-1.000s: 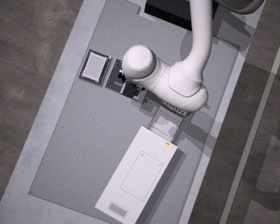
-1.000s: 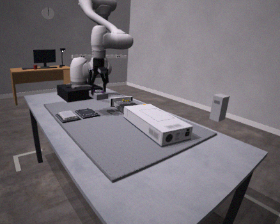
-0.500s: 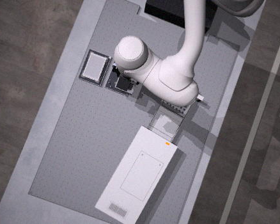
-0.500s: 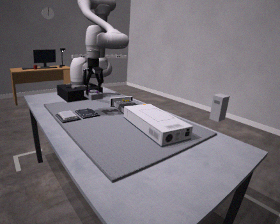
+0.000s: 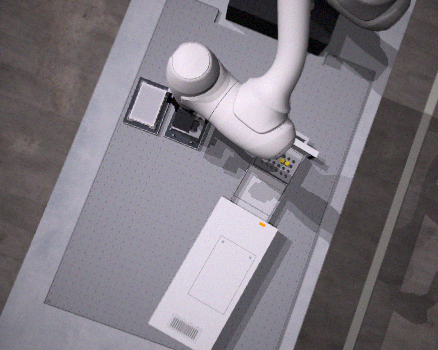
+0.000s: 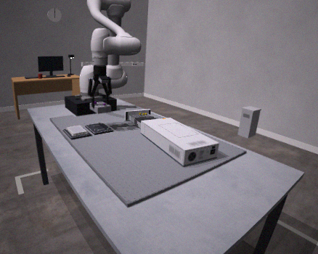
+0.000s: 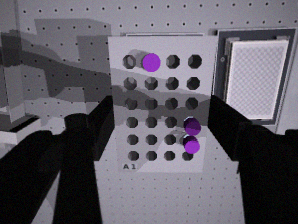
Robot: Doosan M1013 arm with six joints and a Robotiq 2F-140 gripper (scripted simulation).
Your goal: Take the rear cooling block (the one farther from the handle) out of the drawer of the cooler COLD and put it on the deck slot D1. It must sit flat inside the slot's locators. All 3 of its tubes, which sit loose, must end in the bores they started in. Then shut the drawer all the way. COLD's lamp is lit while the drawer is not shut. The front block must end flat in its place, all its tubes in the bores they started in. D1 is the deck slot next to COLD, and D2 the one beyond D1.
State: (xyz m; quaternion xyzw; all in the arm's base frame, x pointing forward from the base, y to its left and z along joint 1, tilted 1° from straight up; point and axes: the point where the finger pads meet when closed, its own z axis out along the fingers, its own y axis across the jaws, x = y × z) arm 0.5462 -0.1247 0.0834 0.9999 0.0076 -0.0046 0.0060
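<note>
Three purple tubes (image 6: pixel 100 104) (image 7: pixel 151 62) ride in the rear block (image 6: pixel 103 108) (image 7: pixel 142 92), clamped in my claw (image 6: pixel 99 101) (image 7: pixel 160 108), raised near D1 (image 5: pixel 182 141) (image 6: pixel 99 128). I judge I'm carrying it across; next I should align it, then lower it level inside the locators.
</note>
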